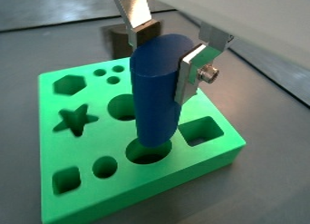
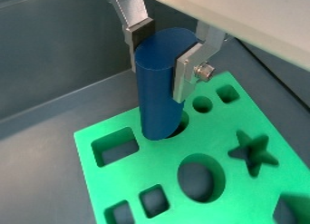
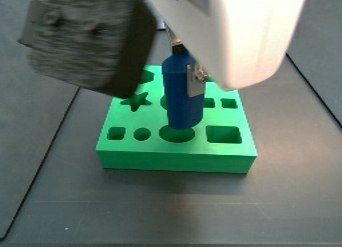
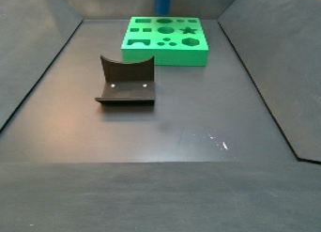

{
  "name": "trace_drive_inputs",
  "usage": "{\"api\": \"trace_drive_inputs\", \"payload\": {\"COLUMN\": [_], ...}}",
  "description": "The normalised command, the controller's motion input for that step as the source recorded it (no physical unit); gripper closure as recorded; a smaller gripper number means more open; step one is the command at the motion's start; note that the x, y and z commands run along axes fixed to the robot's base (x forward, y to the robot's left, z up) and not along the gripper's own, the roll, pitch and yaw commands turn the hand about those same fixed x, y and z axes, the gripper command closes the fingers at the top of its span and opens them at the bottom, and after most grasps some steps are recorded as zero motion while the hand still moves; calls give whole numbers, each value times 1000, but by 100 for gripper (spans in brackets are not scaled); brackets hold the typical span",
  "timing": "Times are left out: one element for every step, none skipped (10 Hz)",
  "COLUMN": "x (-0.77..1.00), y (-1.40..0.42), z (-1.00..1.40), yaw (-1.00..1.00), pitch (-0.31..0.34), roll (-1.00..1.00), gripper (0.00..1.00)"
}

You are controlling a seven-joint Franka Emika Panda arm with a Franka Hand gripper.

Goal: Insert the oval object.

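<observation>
The oval object, a tall blue peg (image 1: 158, 92), is held upright with its lower end just above the oval hole of the green block (image 1: 72, 155). It shows in both wrist views (image 2: 158, 87) and in a side view (image 3: 179, 91). My gripper (image 1: 168, 51) straddles the peg's top, one silver finger (image 1: 191, 72) flat against its side and the other pad at its far edge; it also shows in a wrist view (image 2: 165, 55). The gripper is shut on the peg. In a side view only the peg's blue lower part shows above the block (image 4: 166, 38).
The green block has several other holes: star (image 1: 75, 119), hexagon, squares, circles. The dark fixture (image 4: 126, 83) stands on the grey floor in front of the block and shows behind it in a wrist view (image 1: 115, 37). Dark walls enclose the floor.
</observation>
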Motion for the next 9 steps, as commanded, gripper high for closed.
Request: {"api": "trace_drive_inputs", "payload": {"x": [0,0,20,100,49,-49,-191,-426,-474], "y": [0,0,-6,-71,-43,0,0,80,137], "z": [-320,-380,-429,-411,-266,-151,-43,0,0], "yaw": [-980,-966,-886,-797,-683,-357,-131,-66,0], "pitch": [0,0,43,50,34,0,0,-60,-94], "roll": [139,124,54,-30,-70,-81,-110,-133,-227], "gripper": [100,100,100,100,100,100,100,100,100]}}
